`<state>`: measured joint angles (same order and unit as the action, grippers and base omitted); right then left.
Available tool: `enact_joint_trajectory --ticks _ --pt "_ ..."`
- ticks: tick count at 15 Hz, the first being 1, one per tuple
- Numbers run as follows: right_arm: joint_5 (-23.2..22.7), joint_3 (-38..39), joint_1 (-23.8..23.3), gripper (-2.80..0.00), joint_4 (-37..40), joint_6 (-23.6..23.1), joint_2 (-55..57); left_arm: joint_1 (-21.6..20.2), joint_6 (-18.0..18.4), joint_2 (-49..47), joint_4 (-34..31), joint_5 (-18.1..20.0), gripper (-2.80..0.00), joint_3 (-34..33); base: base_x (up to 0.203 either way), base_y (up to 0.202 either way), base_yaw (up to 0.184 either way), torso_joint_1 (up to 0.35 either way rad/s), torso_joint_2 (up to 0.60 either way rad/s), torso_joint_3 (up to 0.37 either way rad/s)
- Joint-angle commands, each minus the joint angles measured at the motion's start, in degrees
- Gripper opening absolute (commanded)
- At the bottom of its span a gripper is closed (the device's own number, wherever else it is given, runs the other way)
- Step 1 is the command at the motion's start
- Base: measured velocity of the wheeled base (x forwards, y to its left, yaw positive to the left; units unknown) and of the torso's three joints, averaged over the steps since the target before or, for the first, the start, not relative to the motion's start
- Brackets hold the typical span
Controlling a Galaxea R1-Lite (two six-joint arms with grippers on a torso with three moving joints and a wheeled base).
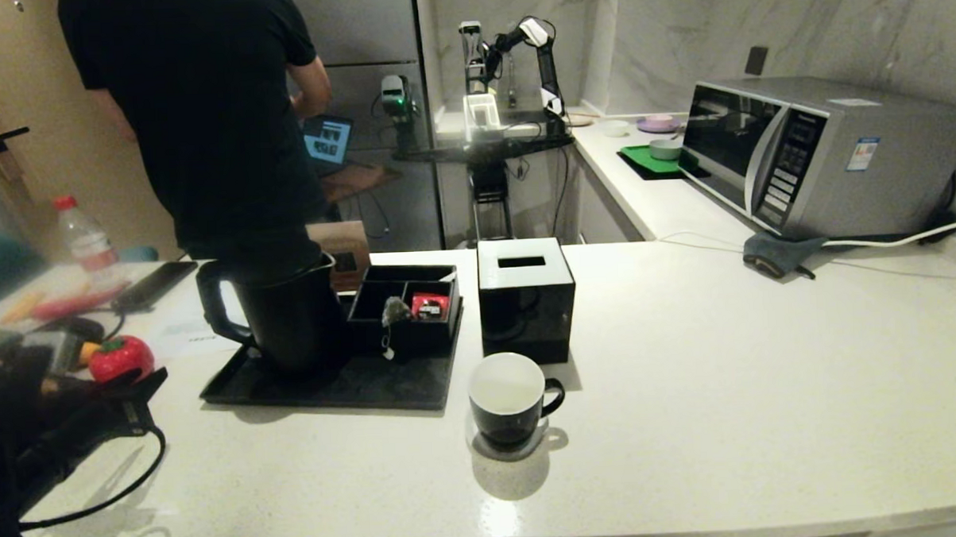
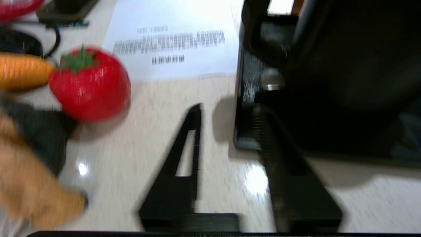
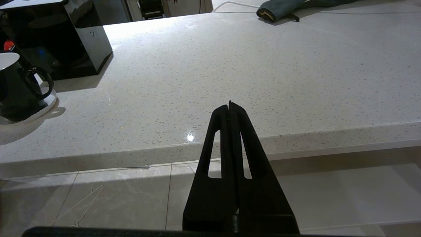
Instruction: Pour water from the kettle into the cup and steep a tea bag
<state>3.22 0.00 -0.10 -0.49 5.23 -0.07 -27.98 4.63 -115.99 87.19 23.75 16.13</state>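
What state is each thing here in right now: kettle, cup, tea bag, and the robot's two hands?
kettle: upright on the black tray, lid on.
cup: upright on the counter, looks empty.
tea bag: in the organiser box, string hanging over its edge.
left hand: open, near the kettle's handle, holding nothing.
right hand: shut, empty.

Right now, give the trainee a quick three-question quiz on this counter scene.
1. True or false: the cup stands on the black tray beside the kettle.
2. Where does the tea bag lie? A) inside the cup B) in the black divided box C) on the white sheet of paper
3. Which pincer has its fingers pressed together, and where is it?

Key
1. False: the cup stands on a round coaster, in front of the glossy black cube box.
2. B
3. The right pincer, low at the counter's near edge; the left pincer is open beside the tray.
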Motion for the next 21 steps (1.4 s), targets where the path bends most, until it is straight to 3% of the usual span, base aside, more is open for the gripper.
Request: enact_joint_trajectory --ticks 1,14,21 --pt "0.0 0.0 0.0 -2.8 0.0 0.0 0.1 0.8 0.0 -2.7 2.8 0.2 0.0 3.7 0.0 0.0 0.0 0.0 0.0 0.0" --pt "0.0 0.0 0.0 -2.8 0.0 0.0 0.1 4.3 -0.6 -11.0 2.8 0.1 0.0 17.9 0.0 0.0 0.0 0.0 0.0 0.0" --pt "0.0 0.0 0.0 -2.8 0.0 0.0 0.1 5.7 -0.7 -13.2 2.8 0.0 0.0 21.1 0.0 0.0 0.0 0.005 0.0 0.0"
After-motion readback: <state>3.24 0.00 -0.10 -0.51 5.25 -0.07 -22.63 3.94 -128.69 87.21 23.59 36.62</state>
